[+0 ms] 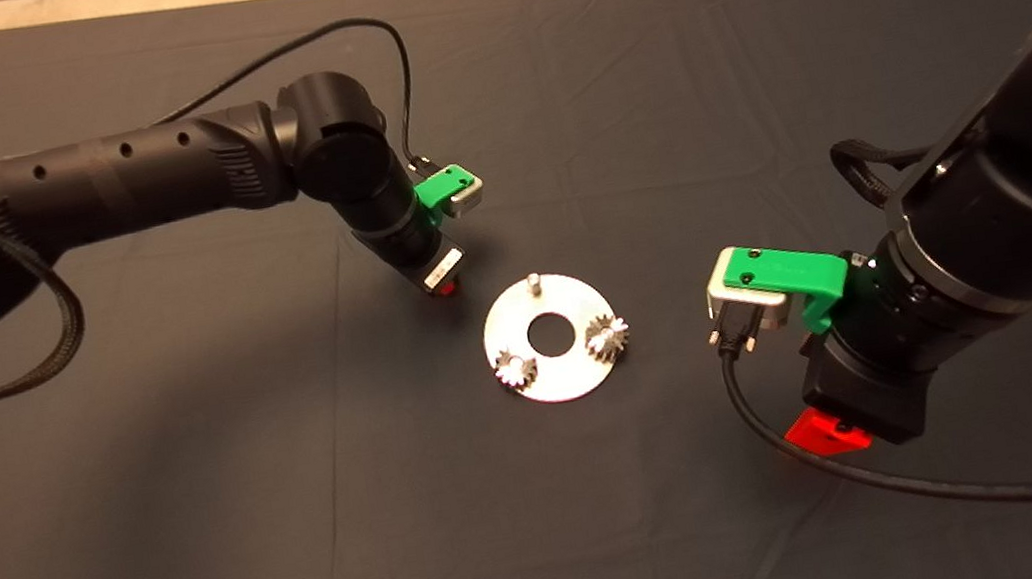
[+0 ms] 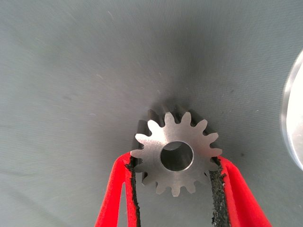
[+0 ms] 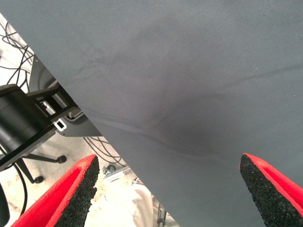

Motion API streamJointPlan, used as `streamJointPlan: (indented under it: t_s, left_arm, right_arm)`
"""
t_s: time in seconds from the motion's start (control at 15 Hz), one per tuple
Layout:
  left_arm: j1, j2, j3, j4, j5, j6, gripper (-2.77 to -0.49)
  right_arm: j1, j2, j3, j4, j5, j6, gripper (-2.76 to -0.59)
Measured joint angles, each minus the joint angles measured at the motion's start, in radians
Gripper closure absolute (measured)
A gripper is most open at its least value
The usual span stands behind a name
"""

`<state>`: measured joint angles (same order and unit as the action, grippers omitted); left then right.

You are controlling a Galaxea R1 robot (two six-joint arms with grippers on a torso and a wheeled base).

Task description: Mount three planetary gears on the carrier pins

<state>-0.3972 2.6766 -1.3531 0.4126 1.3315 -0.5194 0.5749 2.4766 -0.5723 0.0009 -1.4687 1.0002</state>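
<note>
1. gear seating comes next, by my reading: two planetary gears (image 1: 515,367) (image 1: 606,337) already sit on pins of the carrier disc (image 1: 578,374), and the bare pin (image 1: 533,281) at the disc's far edge is the only one left.
2. left gripper (image 2: 176,176) is closed onto the third gear (image 2: 176,153), its black pads (image 2: 217,182) pressing the teeth on opposite flanks; the flat face and open bore point toward the wrist camera.
3. from above, this gripper (image 1: 442,282) hangs just beside the disc on its left, near the bare pin but not over it, with the mat (image 1: 206,525) beneath; the disc's bright rim (image 2: 294,118) shows at the edge of the left wrist view.
4. to do it well, i would bring the bore squarely over the pin top with the gear face level with the disc, then lower straight down; any tilt probably jams the bore on the pin tip.
5. release should wait until the gear has dropped flat and its teeth clear both neighbours.
6. right gripper (image 1: 824,433) waits right of the disc, well apart from it, fingers (image 3: 75,189) spread wide with nothing between them.
</note>
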Motion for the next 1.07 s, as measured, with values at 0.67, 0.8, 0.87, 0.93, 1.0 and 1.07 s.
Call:
streamJointPlan:
  t_s: [0.67,0.8,0.87,0.93,1.0,1.07]
  left_arm:
    - [-0.044,0.074,0.047,-0.002,0.008,-0.050,-0.62]
    - [-0.045,0.074,0.047,-0.001,0.004,-0.050,-0.61]
    - [-0.045,0.074,0.047,-0.001,0.005,-0.050,-0.61]
    - [-0.045,0.072,0.047,-0.001,0.009,-0.050,-0.61]
    - [-0.050,0.072,0.047,-0.001,0.011,-0.050,-0.60]
    - [-0.056,0.074,0.047,-0.001,0.012,-0.050,-0.60]
  right_arm:
    - [0.001,0.006,0.000,0.000,0.000,0.000,-2.20]
    - [0.001,0.010,0.000,0.000,0.000,0.000,-2.20]
    - [-0.001,0.020,0.000,0.001,-0.001,0.000,-2.20]
    - [-0.001,0.029,0.000,0.001,0.000,0.000,-2.20]
    - [-0.002,0.038,0.000,0.001,0.003,0.000,-2.20]
    - [-0.002,0.042,0.000,0.001,0.003,0.000,-2.20]
